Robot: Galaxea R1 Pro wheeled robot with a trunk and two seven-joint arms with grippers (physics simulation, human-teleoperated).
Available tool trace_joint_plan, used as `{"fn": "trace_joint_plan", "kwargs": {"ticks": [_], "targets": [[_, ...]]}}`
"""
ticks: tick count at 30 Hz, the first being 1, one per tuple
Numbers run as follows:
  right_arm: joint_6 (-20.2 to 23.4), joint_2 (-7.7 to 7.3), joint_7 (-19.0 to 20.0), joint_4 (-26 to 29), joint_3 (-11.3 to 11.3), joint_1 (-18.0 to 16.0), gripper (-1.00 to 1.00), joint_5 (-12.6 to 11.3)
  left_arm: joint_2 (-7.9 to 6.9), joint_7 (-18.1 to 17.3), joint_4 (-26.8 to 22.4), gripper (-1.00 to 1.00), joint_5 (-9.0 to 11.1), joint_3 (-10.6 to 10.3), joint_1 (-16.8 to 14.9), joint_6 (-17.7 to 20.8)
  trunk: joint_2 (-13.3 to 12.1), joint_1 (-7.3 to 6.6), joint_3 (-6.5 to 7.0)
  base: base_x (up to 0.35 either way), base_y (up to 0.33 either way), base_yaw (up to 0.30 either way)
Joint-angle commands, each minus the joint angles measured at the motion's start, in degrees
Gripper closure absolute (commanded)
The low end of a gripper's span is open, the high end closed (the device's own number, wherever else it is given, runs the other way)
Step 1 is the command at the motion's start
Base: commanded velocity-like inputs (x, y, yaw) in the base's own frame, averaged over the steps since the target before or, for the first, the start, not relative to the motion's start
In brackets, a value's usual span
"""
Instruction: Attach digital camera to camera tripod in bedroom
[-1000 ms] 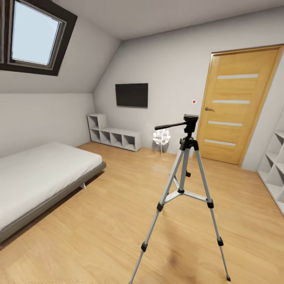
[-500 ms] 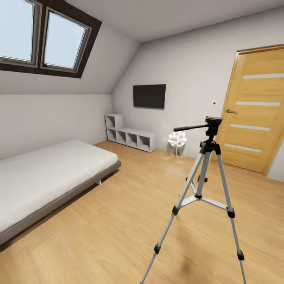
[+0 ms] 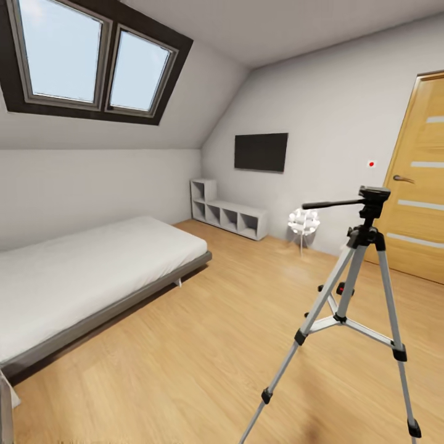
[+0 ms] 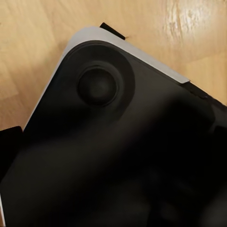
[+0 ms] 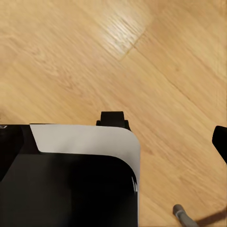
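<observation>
The camera tripod (image 3: 361,290) stands with its legs spread on the wood floor (image 3: 185,345) at the near right, its head bare and ready for mounting. The digital camera is just visible behind the tripod's legs. Whether either gripper is spread or closed cannot be told.

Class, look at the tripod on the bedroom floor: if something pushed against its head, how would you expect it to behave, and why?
The camera tripod would probably tip rather than slide: it is tall, with its black head high above three thin legs. It likely weighs little for its height, given the slim silver tubing. The spread legs and centre brace should resist a gentle nudge, though the pan handle may swing.
</observation>
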State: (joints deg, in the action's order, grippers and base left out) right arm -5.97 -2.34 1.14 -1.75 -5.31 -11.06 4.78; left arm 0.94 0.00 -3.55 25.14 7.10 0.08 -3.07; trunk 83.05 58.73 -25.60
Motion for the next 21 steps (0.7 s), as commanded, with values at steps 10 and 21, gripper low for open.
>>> {"fn": "trace_joint_plan", "kwargs": {"ticks": [10,21], "targets": [[-0.4,0.04,0.1,-0.2,-0.5,0.0,-1.00,0.5,0.03,0.0,-0.1,-1.00,-0.2,0.5,0.0,-0.1,0.0,0.00,0.21,0.000,0.000,0.272],[-0.3,0.13,0.2,-0.2,-0.5,-0.1,-1.00,0.5,0.03,0.0,0.0,-1.00,-0.2,0.4,0.0,-0.1,0.0,0.00,0.49,0.000,0.000,0.272]]}}
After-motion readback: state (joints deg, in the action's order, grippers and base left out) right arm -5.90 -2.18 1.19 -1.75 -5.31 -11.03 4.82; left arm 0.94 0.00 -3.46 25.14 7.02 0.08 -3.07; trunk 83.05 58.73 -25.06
